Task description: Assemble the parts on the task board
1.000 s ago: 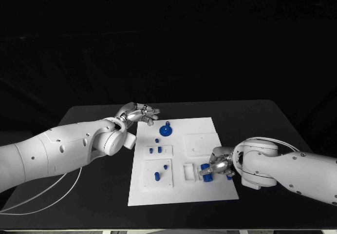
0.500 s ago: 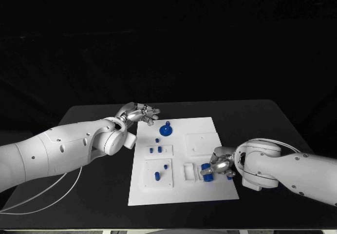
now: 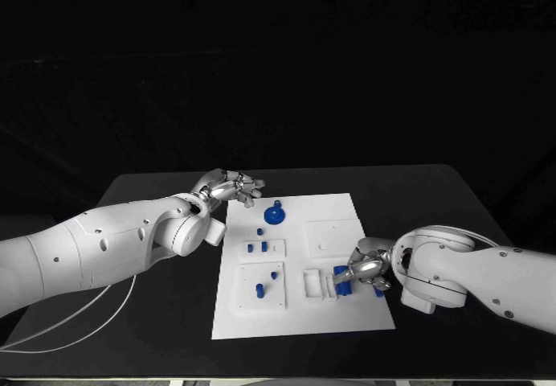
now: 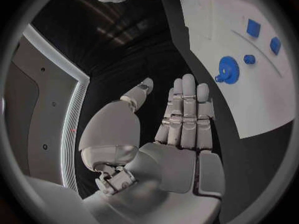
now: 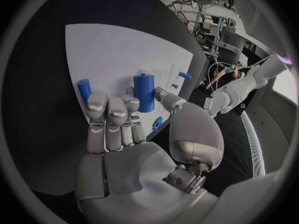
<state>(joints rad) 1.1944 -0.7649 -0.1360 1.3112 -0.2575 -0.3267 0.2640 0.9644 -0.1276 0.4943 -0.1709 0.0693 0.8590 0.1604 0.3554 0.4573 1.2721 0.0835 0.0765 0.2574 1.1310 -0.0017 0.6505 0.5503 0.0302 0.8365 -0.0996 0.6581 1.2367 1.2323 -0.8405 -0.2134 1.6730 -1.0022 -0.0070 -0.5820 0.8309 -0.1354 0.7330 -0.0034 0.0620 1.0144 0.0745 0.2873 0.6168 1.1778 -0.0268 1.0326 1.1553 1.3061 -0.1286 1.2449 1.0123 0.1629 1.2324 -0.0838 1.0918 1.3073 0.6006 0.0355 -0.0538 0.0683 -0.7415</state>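
Observation:
The white task board lies in the middle of the black table. My right hand is over the board's near right part and pinches a blue cylinder between thumb and fingers, lying level by a white holder. A second blue peg stands just beyond the fingertips. My left hand hovers off the board's far left corner, fingers straight and holding nothing. A blue gear sits on the board near that hand.
Several small blue pieces sit on the board's left half: blocks and pegs. Another blue piece lies under my right hand. Bare black table surrounds the board.
My right hand has shifted a little with the blue cylinder, which still lies level. My left hand has stayed where it was.

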